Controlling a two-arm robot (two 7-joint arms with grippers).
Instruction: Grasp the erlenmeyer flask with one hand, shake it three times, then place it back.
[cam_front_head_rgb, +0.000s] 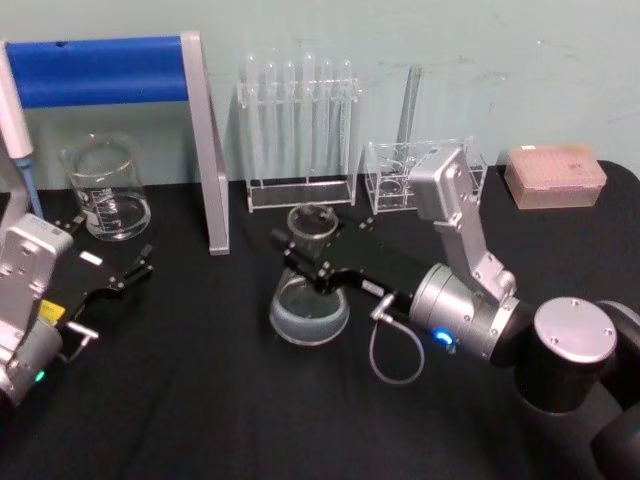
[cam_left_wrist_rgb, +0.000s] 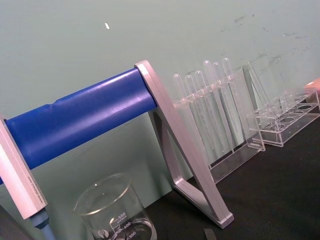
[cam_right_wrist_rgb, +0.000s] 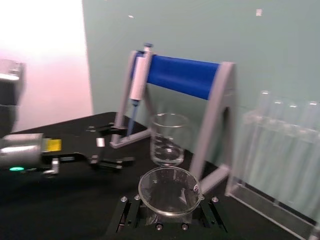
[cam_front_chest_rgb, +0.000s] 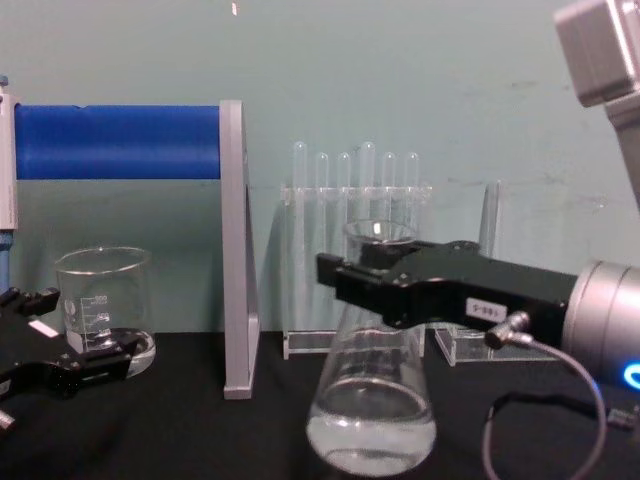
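**Surface and room.** Black worktop (cam_front_head_rgb: 200, 400) against a pale green wall (cam_front_chest_rgb: 400, 80).
- Pipette stand (cam_front_head_rgb: 100, 70): blue bar on grey uprights, upper left of the head view, with a pipette (cam_right_wrist_rgb: 137, 85) hanging at its far end.
- Glass beaker (cam_front_head_rgb: 108, 190): left, below the bar.
- Clear rack of test tubes (cam_front_head_rgb: 298, 130): top centre, against the wall.
- Second, lower clear rack (cam_front_head_rgb: 395, 180): just right of the first.
- Pinkish tip box (cam_front_head_rgb: 555, 175): upper right.

**Task item.** Erlenmeyer flask (cam_front_head_rgb: 308, 315): centre of the head view and lower centre of the chest view, in front of the tube rack. It is upright, wide base down (whether the base touches the worktop cannot be told).

**Right arm.** It enters from the lower right, with the silver-grey wrist pointing toward frame left and one link angled up behind it. The right pincer (cam_front_head_rgb: 308, 258) is clenched around the flask's narrow neck, just under the flared rim.

**Left arm.** It sits at the lower left of the head view, near the beaker. The left pincer (cam_right_wrist_rgb: 125, 146) is released, its fingers spread and grasping nothing.
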